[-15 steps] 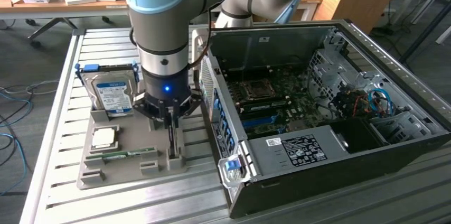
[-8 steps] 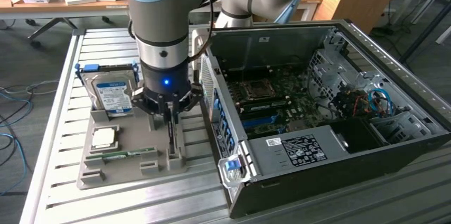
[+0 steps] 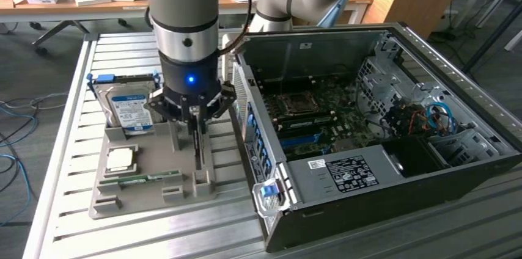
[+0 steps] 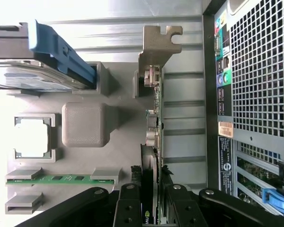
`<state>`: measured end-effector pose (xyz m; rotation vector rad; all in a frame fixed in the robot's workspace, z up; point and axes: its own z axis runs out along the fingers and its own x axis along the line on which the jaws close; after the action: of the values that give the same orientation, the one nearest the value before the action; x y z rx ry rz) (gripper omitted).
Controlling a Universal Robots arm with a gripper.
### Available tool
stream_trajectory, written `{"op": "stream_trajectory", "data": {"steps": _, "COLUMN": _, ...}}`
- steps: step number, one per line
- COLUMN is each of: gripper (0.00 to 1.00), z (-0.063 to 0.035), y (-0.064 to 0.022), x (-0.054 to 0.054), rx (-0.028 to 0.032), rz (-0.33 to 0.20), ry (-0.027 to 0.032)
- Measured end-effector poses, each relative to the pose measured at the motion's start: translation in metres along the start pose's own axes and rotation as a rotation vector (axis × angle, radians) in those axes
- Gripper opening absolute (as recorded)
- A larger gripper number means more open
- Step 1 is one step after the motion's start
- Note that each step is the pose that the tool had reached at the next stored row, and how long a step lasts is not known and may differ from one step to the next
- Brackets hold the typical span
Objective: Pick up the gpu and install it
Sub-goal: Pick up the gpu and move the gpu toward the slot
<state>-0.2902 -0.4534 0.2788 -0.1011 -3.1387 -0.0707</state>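
gripper (image 4: 151,201) sits straight over the gpu (image 4: 153,132), jaws half closed and pinching its top edge, card standing edge-up lengthwise in the tray (image 4: 118,161)

The gpu (image 4: 151,142) stands on edge in the tray (image 3: 155,201), with the tool (image 3: 197,129) directly over it, blocking the way down from above. On the exterior view's right the case (image 3: 244,124) rises just beside the card, leaving a narrow lane. On the other side a low block (image 4: 85,124) sits near, and the upright hard drive (image 3: 122,103) stands farther off. There is passing room over the table (image 3: 69,161) beyond the tray.
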Motion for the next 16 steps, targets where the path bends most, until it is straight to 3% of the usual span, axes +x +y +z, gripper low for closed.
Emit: {"op": "stream_trajectory", "data": {"steps": 16, "gripper": 0.26, "z": -0.0556, "y": 0.0025, "x": 0.0, "rx": -0.0025, "rz": 0.0, "ry": 0.0001}}
